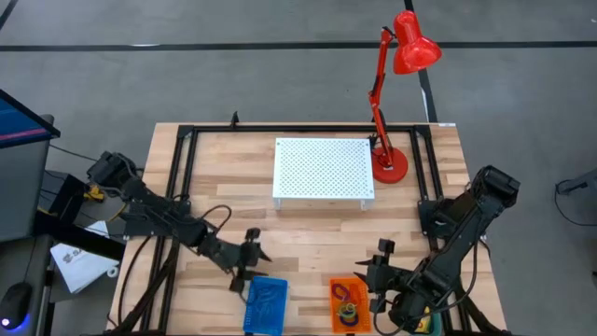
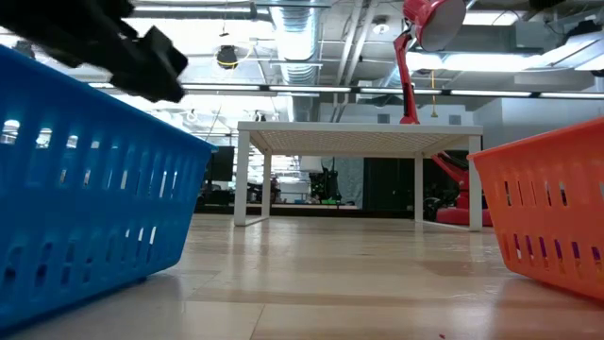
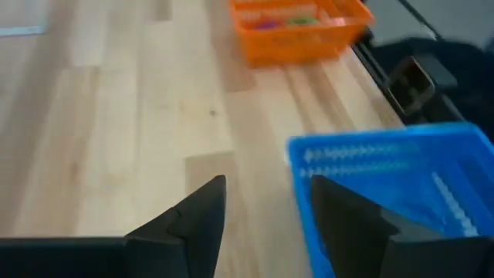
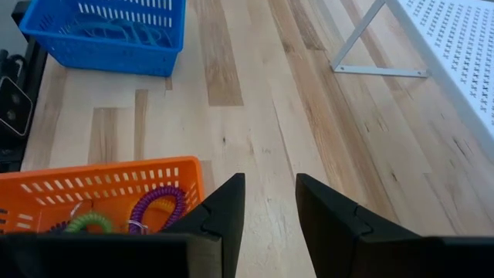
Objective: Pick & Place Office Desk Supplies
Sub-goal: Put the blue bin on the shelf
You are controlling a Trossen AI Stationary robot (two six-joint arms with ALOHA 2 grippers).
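With the coiled loops point(image 4: 154, 207) already lying in the orange basket point(image 4: 93, 179) just beside the right gripper point(image 4: 270, 202), and others in the blue basket point(image 4: 108, 35) beside the left gripper point(image 3: 262, 202), both sets of fingers sit parted and empty, the left set still moving.

Blue basket point(image 1: 266, 304) – orange basket point(image 1: 347, 302) – red lamp point(image 1: 396, 84)

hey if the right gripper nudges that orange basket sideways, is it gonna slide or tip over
Probably slide. The orange basket sits low and wide on the smooth wooden table, so tipping seems unlikely. Its perforated plastic walls and few small contents, like the purple coil, suggest it is light and would skid easily. The right gripper is open beside it, holding nothing.
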